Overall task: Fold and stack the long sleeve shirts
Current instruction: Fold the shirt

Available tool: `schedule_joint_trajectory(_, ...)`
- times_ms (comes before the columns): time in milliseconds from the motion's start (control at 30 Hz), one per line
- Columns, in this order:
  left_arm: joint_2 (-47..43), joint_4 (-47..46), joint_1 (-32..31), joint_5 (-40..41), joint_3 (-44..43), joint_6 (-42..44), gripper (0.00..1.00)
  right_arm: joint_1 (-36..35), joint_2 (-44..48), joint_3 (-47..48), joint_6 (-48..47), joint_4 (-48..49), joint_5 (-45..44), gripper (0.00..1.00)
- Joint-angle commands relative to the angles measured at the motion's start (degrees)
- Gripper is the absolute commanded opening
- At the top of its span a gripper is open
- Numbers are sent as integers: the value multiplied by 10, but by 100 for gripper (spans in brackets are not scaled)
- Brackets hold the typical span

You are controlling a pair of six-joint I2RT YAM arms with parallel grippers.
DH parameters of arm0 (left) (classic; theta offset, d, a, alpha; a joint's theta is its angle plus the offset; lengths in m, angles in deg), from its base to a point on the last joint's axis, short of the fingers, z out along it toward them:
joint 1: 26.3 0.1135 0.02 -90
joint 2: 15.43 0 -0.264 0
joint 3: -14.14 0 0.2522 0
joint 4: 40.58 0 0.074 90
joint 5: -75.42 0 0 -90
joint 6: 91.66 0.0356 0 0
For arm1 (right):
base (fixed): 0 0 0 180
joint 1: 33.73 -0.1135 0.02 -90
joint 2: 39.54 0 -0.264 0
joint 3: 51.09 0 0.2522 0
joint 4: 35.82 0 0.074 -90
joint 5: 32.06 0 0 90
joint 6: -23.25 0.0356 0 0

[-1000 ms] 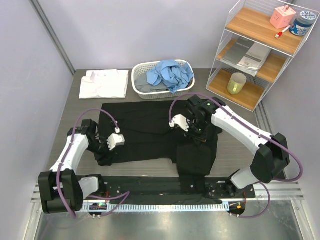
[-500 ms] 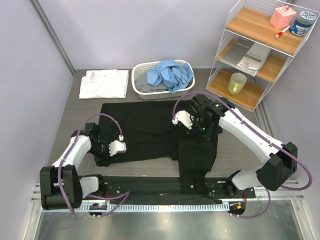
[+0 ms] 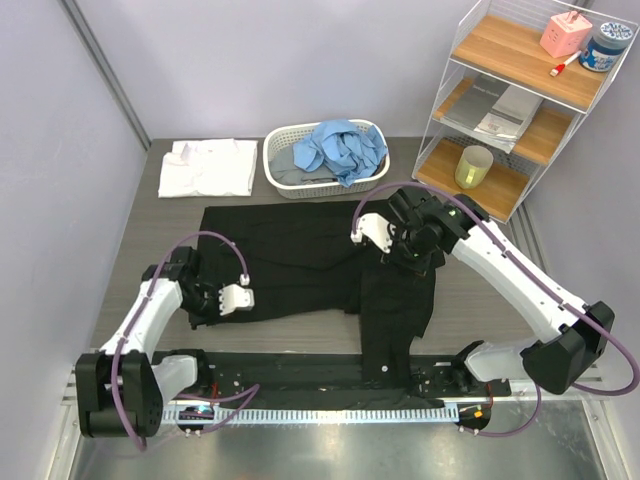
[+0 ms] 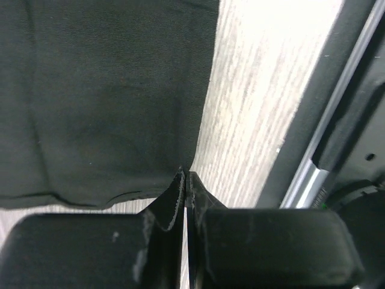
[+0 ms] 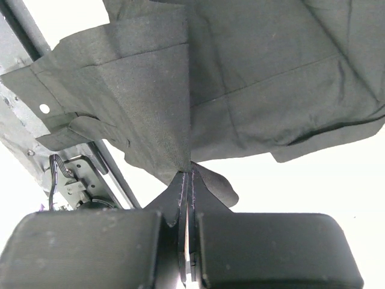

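Pinching the black shirt (image 3: 290, 250) at two places, both arms look set for a fold rather than a carry. The left tool (image 3: 240, 297) is pressed together on the shirt's near left hem, low against the tabletop (image 3: 480, 290). In the left wrist view a sliver of dark cloth sits between its tips (image 4: 184, 174), with bare tabletop just beside. That low grip probably serves to anchor or draw over the left side.

The right tool (image 3: 393, 262) is closed on a raised peak of cloth at the shirt's right side. From its wrist view the fabric tents up into the tips (image 5: 189, 171) and falls away in folds. Below it, what looks like a sleeve (image 3: 390, 340) trails toward the near edge and over the rail there. Holding it high likely frees that sleeve so it can be laid across the body.

The rest of the shirt lies spread flat over the middle of the tabletop. A white shirt (image 3: 208, 167) lies folded at the far left corner, the likely place for the stack. A blue shirt (image 3: 340, 148) is bunched in the basket (image 3: 272, 165) at the far edge, not yet folded.
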Motion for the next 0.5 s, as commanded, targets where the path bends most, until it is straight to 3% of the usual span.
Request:
schedule_joint_trajectory(0,-44,71,-2,-31,-45,9,0,-2,24,33,-2,-18,-15,1)
schedule_joint_trajectory(200,-29,111,-2,-43,-105,-15,0,-2,31,57,-5,-3,-40,1)
schedule_joint_trajectory(467,61,36,-2,-62,-215,-97,0,0,-19,150,-64,26,-111,1)
